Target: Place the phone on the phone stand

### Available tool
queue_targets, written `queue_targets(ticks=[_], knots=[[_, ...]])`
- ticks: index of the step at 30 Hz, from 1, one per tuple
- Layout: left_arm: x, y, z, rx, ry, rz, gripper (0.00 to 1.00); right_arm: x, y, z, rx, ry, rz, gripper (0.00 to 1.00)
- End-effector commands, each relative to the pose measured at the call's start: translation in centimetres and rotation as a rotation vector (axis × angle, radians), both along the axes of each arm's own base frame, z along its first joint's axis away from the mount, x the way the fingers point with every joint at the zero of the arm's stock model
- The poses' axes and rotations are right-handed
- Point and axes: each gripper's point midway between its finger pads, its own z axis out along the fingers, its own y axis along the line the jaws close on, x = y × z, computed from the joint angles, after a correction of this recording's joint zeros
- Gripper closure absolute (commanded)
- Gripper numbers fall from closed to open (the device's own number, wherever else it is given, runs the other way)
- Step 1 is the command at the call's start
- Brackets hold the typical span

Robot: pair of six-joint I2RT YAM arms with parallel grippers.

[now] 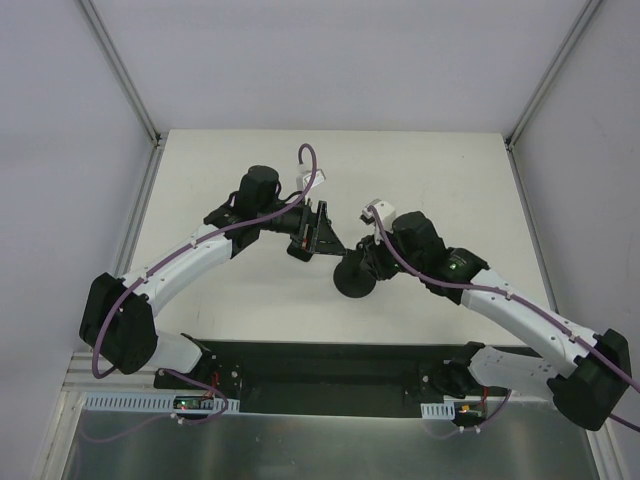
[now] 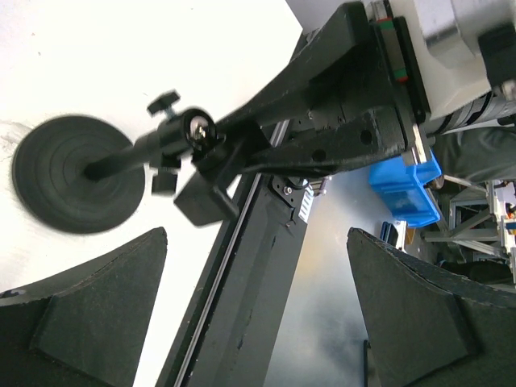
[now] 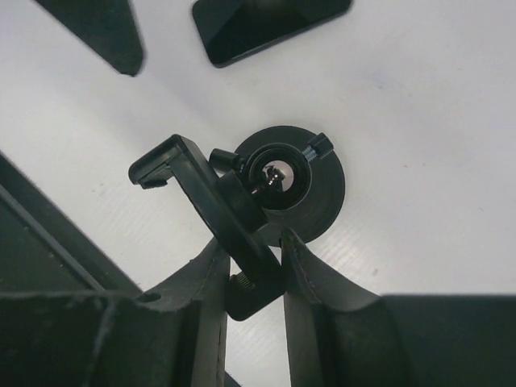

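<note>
The phone stand stands on the white table, with its round disc base near the middle. My right gripper is shut on the lower end of its cradle arm; it also shows in the top view. The left wrist view shows the stand's disc and cradle from the side. The phone, a glossy black slab, shows at the top edge of the right wrist view, next to one left finger. My left gripper is wide open with nothing between its fingers, just left of the stand.
A black strip runs along the table's near edge, with a grey metal sheet beyond it. White walls close the table at the left, back and right. A blue bin sits off the table behind the arms.
</note>
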Motion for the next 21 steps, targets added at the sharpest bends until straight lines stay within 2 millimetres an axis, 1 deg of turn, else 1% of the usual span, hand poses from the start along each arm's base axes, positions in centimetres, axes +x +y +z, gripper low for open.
queue_targets(ticks=[1,4,7,8,9,10,11,12,13,15,16,17,19,20,21], knots=[[-0.3,0.1,1.6,-0.028,-0.08,-0.008,0.08,2.9,-4.4,2.0,-0.075,-0.138,-0.259,0.99],[-0.3,0.1,1.6,-0.027,-0.079,-0.008,0.08,3.9,-5.8,3.3,-0.079,-0.187,-0.346,0.99],[-0.3,0.1,1.6,-0.028,-0.084,-0.006,0.08,4.6,-6.5,3.3,-0.08,-0.18,-0.383,0.99],[-0.4,0.1,1.6,-0.026,-0.081,-0.007,0.08,4.7,-6.9,2.8,-0.081,-0.168,-0.394,0.99],[-0.3,0.1,1.8,-0.029,-0.087,-0.004,0.08,4.6,-6.8,2.6,-0.063,-0.162,-0.388,0.99],[-0.3,0.2,1.7,-0.028,-0.085,-0.006,0.08,4.9,-6.6,2.9,-0.031,-0.173,-0.395,0.99],[-0.3,0.2,1.8,-0.03,-0.086,-0.005,0.08,4.9,-6.9,2.1,-0.018,-0.161,-0.405,0.99],[-0.4,0.1,1.8,-0.03,-0.086,-0.007,0.08,4.9,-6.5,2.4,0.022,-0.166,-0.386,0.99],[-0.4,0.2,1.9,-0.031,-0.086,-0.007,0.08,5.4,-6.3,3.0,0.056,-0.188,-0.393,0.99],[-0.4,0.1,1.8,-0.031,-0.083,-0.009,0.08,6.1,-6.3,3.4,0.087,-0.192,-0.397,0.99],[-0.4,0.2,1.9,-0.031,-0.086,-0.007,0.08,6.4,-5.6,3.9,0.126,-0.195,-0.372,0.99],[-0.4,0.1,1.8,-0.029,-0.084,-0.007,0.08,7.1,-6.0,4.1,0.139,-0.195,-0.379,0.99],[-0.4,0.1,1.7,-0.028,-0.084,-0.005,0.08,7.7,-5.2,4.3,0.159,-0.173,-0.321,0.99],[-0.4,0.1,1.8,-0.029,-0.085,-0.005,0.08,8.1,-5.4,4.3,0.156,-0.17,-0.316,0.99],[-0.3,0.1,1.8,-0.029,-0.085,-0.004,0.08,8.4,-5.2,4.7,0.146,-0.184,-0.282,0.99]])
